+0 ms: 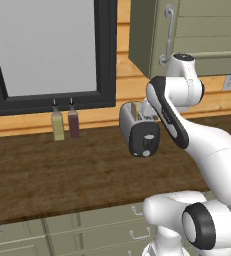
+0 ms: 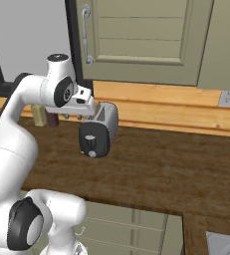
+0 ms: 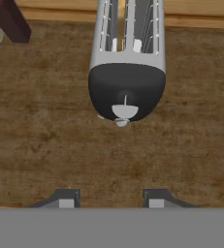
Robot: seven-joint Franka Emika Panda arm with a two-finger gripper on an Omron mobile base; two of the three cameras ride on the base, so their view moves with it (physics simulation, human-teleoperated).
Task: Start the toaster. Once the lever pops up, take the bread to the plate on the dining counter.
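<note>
The toaster point(image 1: 139, 131) stands on the dark wood worktop point(image 1: 62, 165), back near the wooden wall strip, its black end face turned toward the robot. In the left base view the bread point(image 1: 135, 110) pokes up out of one slot as a thin tan edge. The lever point(image 3: 124, 111) sits high on the black face, a small pale tab on its vertical track, with a little round knob well beneath it.

The gripper point(image 3: 108, 199) hangs above the worktop, just in front of the toaster's end face and apart from it. In the hand view its two dark fingertips point(image 3: 67, 198) stand well apart with bare wood between them, so the claw is spread and holds nothing. From the right base view the white hand reaches in over the top of the toaster point(image 2: 99, 129).

Off to the left along the wall stand two bottles side by side, a pale yellowish bottle point(image 1: 58, 125) and a dark reddish bottle point(image 1: 73, 122), under a big black-framed window point(image 1: 47, 50). A grey-green cabinet door point(image 2: 136, 35) with a metal handle hangs above.
</note>
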